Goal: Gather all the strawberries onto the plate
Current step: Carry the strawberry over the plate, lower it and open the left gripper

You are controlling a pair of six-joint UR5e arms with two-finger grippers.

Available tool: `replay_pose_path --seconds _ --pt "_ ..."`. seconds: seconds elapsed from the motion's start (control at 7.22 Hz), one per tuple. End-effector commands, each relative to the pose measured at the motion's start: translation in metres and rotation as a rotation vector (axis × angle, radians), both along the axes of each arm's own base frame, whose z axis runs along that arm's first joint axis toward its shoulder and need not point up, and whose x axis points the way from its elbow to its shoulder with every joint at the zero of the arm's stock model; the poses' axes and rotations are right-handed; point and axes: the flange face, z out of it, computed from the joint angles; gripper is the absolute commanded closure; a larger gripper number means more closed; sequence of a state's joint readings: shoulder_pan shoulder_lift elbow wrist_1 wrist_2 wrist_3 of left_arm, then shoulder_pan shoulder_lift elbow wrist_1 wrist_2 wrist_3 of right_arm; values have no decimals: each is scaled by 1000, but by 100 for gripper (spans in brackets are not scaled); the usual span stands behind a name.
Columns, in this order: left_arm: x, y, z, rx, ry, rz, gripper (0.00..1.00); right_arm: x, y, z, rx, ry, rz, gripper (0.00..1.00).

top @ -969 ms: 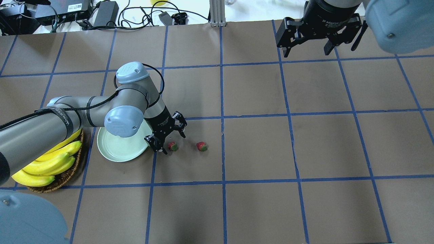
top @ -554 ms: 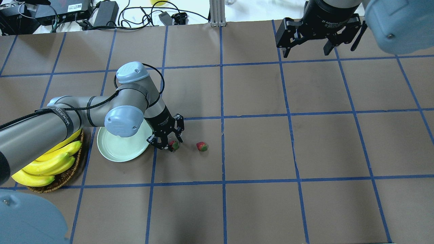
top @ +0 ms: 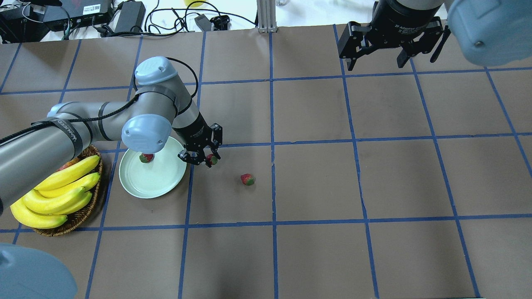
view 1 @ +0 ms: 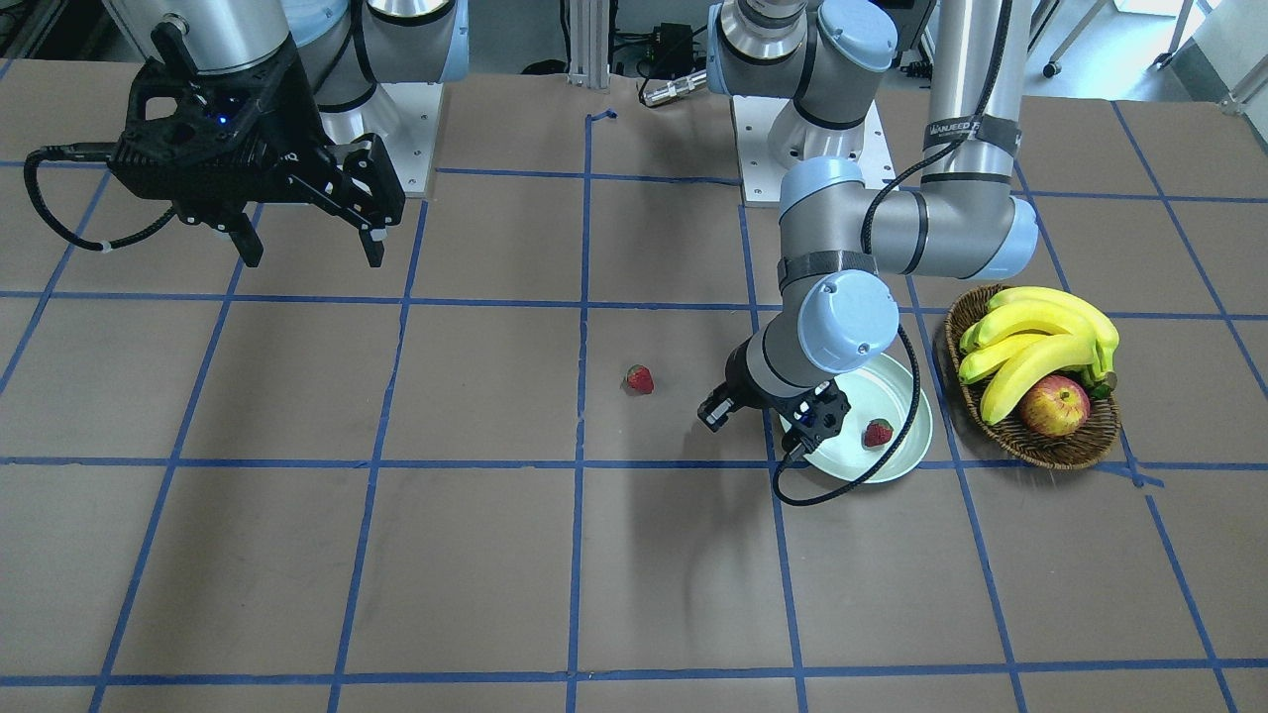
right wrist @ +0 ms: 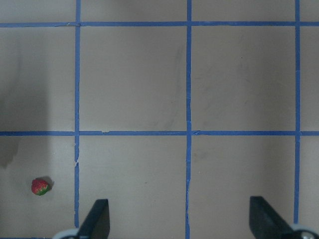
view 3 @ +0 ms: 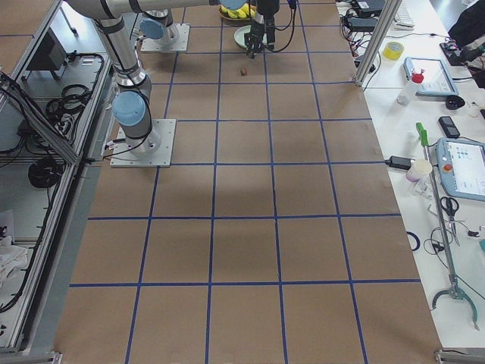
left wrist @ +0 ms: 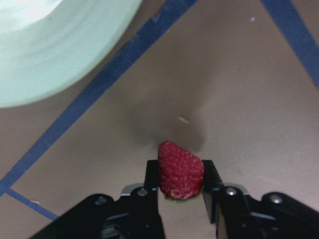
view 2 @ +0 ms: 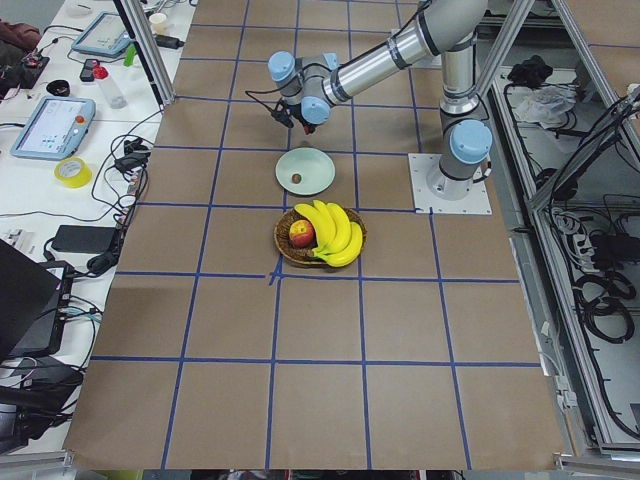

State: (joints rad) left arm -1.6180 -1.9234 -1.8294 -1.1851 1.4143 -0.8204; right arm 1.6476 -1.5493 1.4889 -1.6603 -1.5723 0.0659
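Left wrist-mounted view: left gripper point(left wrist: 180, 173) is clamped on the held strawberry point(left wrist: 179, 167), one finger on each side. Red tip points away from the cam; a bit of green shows low btwn the pads. Soft shadow on the brown paper just beyond the berry. The plate point(left wrist: 60, 59) fills the top-left corner, pale mint and blurred. A blue tape line point(left wrist: 99, 84) runs btwn plate and berry.

Overhead exterior: the same gripper sits just right of the plate's right rim, about over the tape line and not over the plate. Second strawberry point(top: 146, 158) lies inside the plate, in its far-left part, right beside the arm's pale blue joint cap as seen from above. Third strawberry point(top: 247, 179) lies on the table point(top: 374, 187), to the right of the gripper and a little nearer the robot's side, well apart from the plate.

Left arm comes in from the left, forearm passing above the wicker basket point(top: 79, 218). Basket is just left of the plate, w/ bananas point(top: 62, 195) and an apple point(view 1: 1055, 406) in it.

Right gripper point(top: 376, 62) hangs high over the far-right part of the table, jaws wide apart, nothing btwn them, well apart from all the fruit. Its wrist cam looks straight down on the tape grid, w/ the third strawberry at lower left.
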Motion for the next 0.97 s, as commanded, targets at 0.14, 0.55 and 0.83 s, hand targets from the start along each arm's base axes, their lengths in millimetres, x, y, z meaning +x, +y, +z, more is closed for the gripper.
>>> replay_pose_path --seconds 0.14,0.55,0.83 --pt "37 -25 44 1 -103 -270 100 -1 0 0 0 0 -2 0" --pt "103 -9 8 81 -62 -381 100 -1 0 0 0 0 -2 0" --pt "129 -11 -4 90 -49 -429 100 -1 0 0 0 0 -2 0"
